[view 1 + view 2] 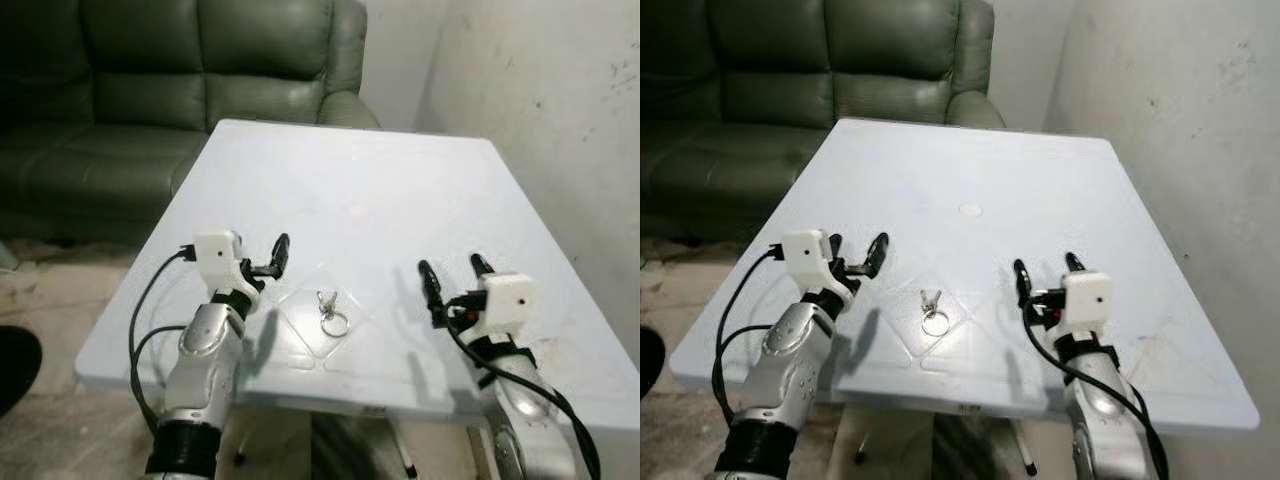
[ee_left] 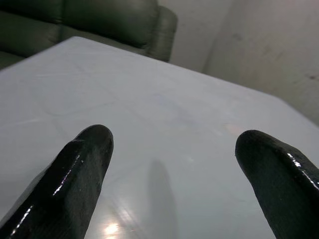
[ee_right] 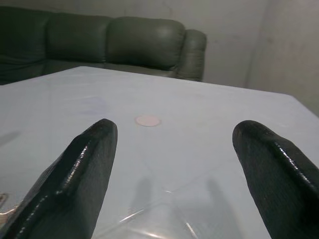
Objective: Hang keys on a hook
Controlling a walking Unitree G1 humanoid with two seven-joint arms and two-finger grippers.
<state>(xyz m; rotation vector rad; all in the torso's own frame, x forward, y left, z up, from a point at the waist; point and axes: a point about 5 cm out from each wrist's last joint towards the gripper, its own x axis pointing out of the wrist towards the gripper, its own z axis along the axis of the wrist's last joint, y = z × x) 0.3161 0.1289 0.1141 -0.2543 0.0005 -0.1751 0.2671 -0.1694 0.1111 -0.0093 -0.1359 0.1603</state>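
With keys (image 1: 330, 312) flat on table (image 1: 350, 190) btwn both spread-fingered grippers, best pinch ring w/ right gripper (image 1: 455, 280), left gripper (image 1: 855, 255) idle.

White table (image 1: 400, 200); dark green sofa (image 1: 150, 90); silver keys (image 1: 329, 310).

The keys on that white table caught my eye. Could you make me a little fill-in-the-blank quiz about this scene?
1. The keys lie on the white table, between the two ____.
2. Both the left end effector and the right end effector have their fingers ____.
3. Behind the table stands a dark green ____.
4. Neither end effector is ____ the keys.

Missing words: end effectors; open; sofa; touching
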